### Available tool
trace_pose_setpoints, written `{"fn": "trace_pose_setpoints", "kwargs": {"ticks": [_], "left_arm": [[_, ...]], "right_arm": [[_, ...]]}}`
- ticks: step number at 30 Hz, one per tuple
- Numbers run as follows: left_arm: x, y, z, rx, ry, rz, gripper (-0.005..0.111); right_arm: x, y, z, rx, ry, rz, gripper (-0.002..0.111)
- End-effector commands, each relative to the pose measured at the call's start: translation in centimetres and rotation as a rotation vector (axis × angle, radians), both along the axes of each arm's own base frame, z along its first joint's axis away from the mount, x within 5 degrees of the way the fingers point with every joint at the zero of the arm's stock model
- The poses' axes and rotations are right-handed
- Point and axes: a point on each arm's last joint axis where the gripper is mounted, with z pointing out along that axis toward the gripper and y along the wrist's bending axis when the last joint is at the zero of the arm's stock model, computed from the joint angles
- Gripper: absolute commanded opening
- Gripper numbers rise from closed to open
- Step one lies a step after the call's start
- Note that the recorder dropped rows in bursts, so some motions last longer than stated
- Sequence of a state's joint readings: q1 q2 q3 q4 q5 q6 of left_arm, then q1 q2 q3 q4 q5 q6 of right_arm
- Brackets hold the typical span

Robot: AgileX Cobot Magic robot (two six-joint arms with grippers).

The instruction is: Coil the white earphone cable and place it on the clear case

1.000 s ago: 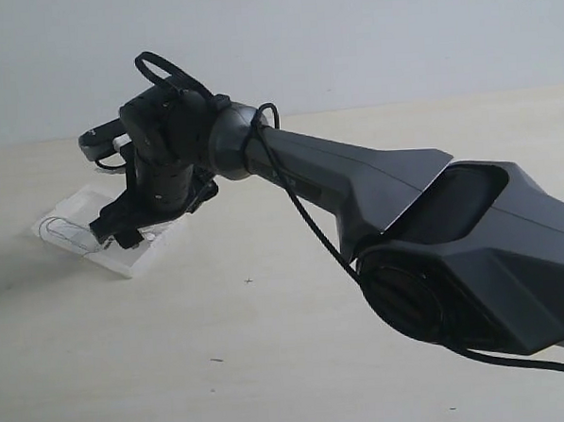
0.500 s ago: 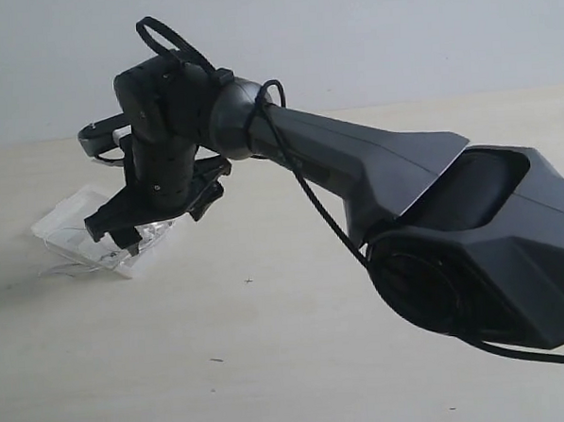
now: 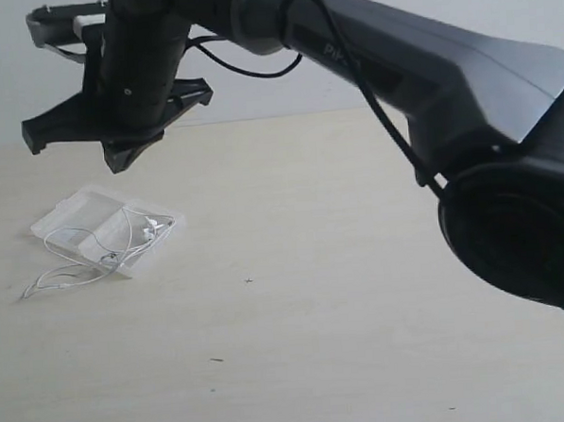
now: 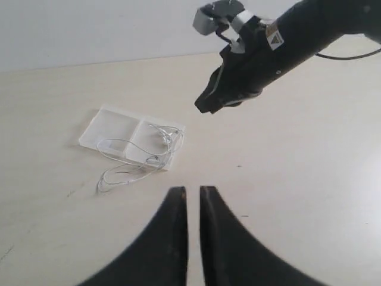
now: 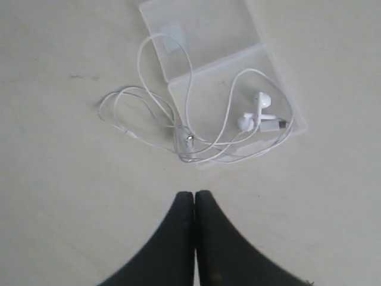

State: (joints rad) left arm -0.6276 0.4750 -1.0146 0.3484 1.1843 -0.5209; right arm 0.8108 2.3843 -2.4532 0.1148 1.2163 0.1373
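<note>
The clear case (image 3: 79,210) lies open and flat on the table at the left. The white earphone cable (image 3: 123,240) rests loosely coiled on it, its two earbuds (image 5: 253,113) on one half of the case (image 5: 208,36). Some loops (image 3: 51,278) spill off the case onto the table. My right gripper (image 3: 119,161) hangs high above the case, shut and empty, its fingertips (image 5: 186,198) touching. My left gripper (image 4: 191,189) is off the case's near side, holding nothing, its jaws nearly together with a narrow gap. It sees the case (image 4: 116,126) and cable (image 4: 128,173) ahead.
The pale table (image 3: 316,313) runs wide to the right and front of the case. The right arm's thick black body (image 3: 465,88) spans the upper right of the exterior view and shows in the left wrist view (image 4: 280,47) above the table.
My right gripper has lifted well up and away from the case. The cable stays behind on the case, and the case has settled flat.
</note>
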Motion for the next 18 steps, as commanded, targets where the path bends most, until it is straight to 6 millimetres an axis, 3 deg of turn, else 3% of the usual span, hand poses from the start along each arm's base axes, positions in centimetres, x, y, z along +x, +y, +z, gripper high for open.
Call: {"fn": "trace_pose_setpoints", "kwargs": {"ticks": [1,7,15,18], "left_arm": [[-0.2,-0.6,-0.1,-0.031,0.017,-0.056,0.000],[-0.7,-1.0,-0.2,-0.087,0.045,-0.101,0.000],[-2.8,0.4,0.2,-0.167,-0.051,-0.113,0.000],[-3.0,0.3,0.2,-0.186,-0.042,-0.129,0.000]], "right_arm": [[-3.9,1.3,4.3,0.018,-0.095,0.046,0.000],[-11.2,5.5,5.7,0.020,-0.148,0.185,0.000],[-17.6,6.6,9.4,0.031,-0.294,0.287,0.000],[-18.2,6.7,9.8,0.026,-0.319,0.300,0.000]]}}
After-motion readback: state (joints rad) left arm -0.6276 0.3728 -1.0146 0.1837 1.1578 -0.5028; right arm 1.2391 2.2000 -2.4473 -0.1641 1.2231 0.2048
